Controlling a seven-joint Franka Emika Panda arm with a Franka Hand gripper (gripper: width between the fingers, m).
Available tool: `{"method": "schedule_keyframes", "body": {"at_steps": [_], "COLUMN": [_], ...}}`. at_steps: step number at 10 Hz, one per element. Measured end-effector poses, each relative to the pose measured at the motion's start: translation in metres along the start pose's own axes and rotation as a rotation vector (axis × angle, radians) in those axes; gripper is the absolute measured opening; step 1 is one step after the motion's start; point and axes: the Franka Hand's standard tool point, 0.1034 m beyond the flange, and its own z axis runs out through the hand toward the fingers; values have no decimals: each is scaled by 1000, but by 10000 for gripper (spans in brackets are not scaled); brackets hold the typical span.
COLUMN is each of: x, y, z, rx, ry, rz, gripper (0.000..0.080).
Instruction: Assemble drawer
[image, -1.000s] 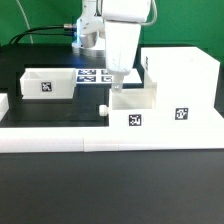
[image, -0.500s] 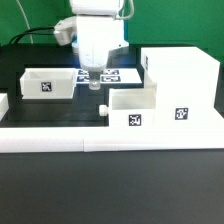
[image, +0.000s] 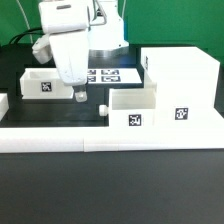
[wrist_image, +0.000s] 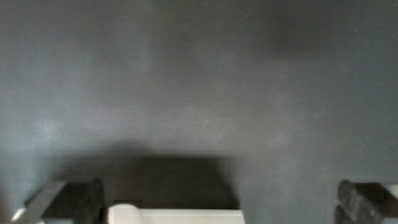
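The tall white hollow shell (image: 185, 85) stands at the exterior view's right. One small white tray (image: 135, 110) with a knob (image: 103, 110) sits partly inside the shell's open side. The other tray (image: 42, 82) lies apart at the exterior view's left. My gripper (image: 78, 95) hangs low by this left tray's right end, touching nothing that I can see. In the wrist view the gripper (wrist_image: 222, 205) is open and empty, its dark fingertips (wrist_image: 71, 200) wide apart over the black table, with a white edge (wrist_image: 169, 214) between them.
The marker board (image: 108, 74) lies flat behind the gripper. A long low white border rail (image: 100, 137) runs along the front. A small white piece (image: 3, 103) sits at the far left edge.
The arm has swung toward the exterior view's left, from over the tray at the shell to the left tray's right end. Both trays and the shell have stayed put.
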Motion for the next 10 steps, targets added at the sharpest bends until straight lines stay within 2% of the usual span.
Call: {"method": "schedule_keyframes", "body": {"at_steps": [2,5,10], "x": [15,22,30], "y": [1,-3,4], "z": [8,22,19], "rx": [9,25,12], "ry": [8,17,5], "rz": [28,72,207], "gripper": [649,649,649]}}
